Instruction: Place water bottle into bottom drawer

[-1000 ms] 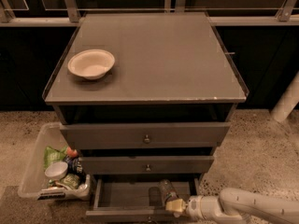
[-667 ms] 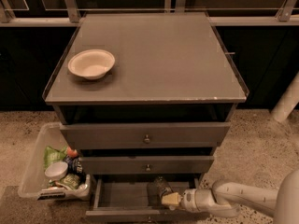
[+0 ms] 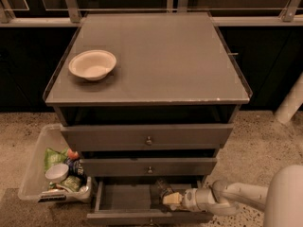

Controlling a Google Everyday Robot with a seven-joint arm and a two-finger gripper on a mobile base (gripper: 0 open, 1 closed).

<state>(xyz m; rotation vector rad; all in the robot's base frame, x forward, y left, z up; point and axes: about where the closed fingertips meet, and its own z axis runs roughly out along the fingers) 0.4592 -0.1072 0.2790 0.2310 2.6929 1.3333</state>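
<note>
Bottom drawer (image 3: 125,196) stands pulled out. Gripper (image 3: 171,198) reaches in from right, low over drawer's right half. Water bottle (image 3: 160,189) inside drawer, right at gripper tip, seemingly tilted; dim there. Whether gripper clamps it or stands open: can't tell. Cream bowl (image 3: 93,64) on cabinet top (image 3: 180,56), left side. Cluttered bin (image 3: 33,174) on floor, left.

You see a cream bowl (image 3: 92,64) resting on the grey surface (image 3: 165,56), near its left edge. On the speckled floor (image 3: 19,136) left of the cabinet (image 3: 104,137), a clear bin (image 3: 32,173) holds packets (image 3: 54,156) and a small white cup (image 3: 57,172). The tool (image 3: 166,198) sits low at the cabinet's front, right of centre.
</note>
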